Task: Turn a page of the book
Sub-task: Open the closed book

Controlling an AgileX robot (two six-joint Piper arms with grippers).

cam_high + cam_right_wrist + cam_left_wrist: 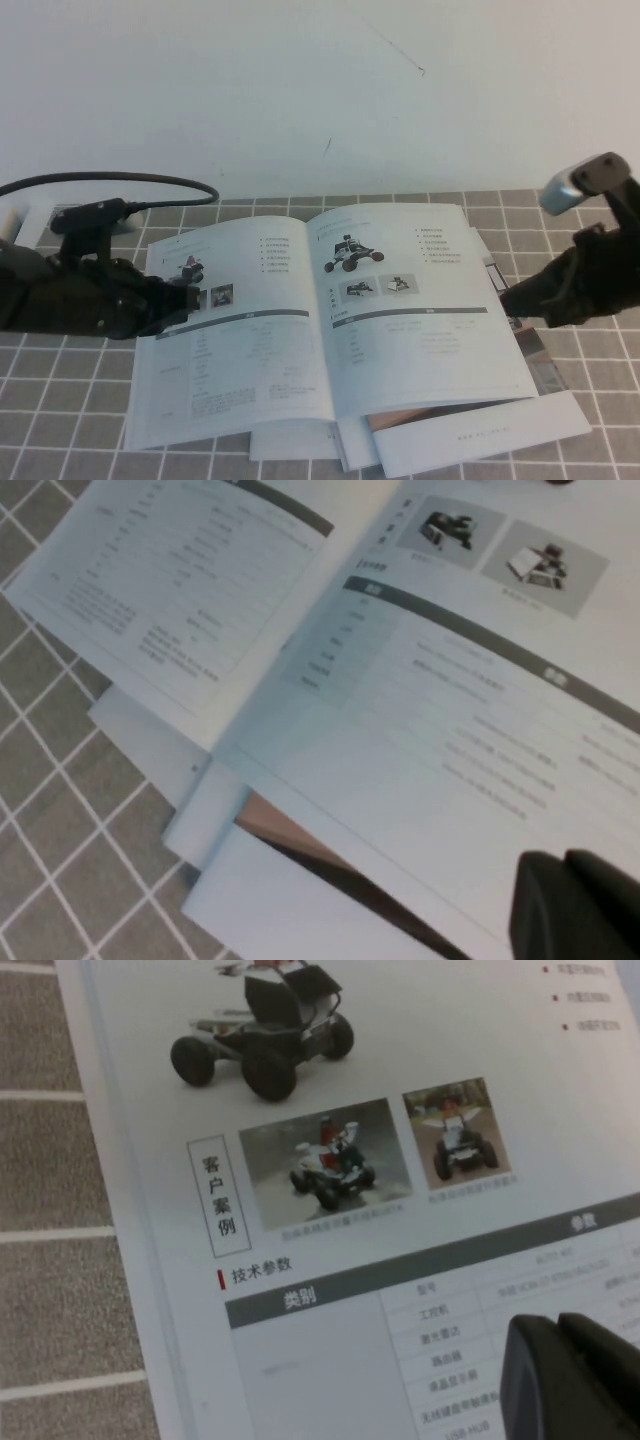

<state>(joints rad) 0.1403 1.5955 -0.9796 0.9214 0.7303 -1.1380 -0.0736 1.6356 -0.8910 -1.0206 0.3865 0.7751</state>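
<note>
The book (300, 262) lies open and flat on the tiled table. Its right page (420, 340) shows a black wheeled vehicle, two small photos, a grey bar and fine text. The left page (235, 350) has a similar layout. My left gripper (190, 297) is shut and moves above the left page beside its small photos; in the left wrist view (558, 1322) its fingers are together above the page's table (350, 1210). My right gripper (508, 300) is shut at the right page's outer edge; in the right wrist view (565, 860) it hovers over that page (450, 730).
Other white booklets (470, 435) stick out from under the book at the front. A brochure with brownish photos (545, 365) shows at the right edge. A black cable (120, 180) arcs over the left arm. Grey tiled cloth (60, 400) surrounds the stack.
</note>
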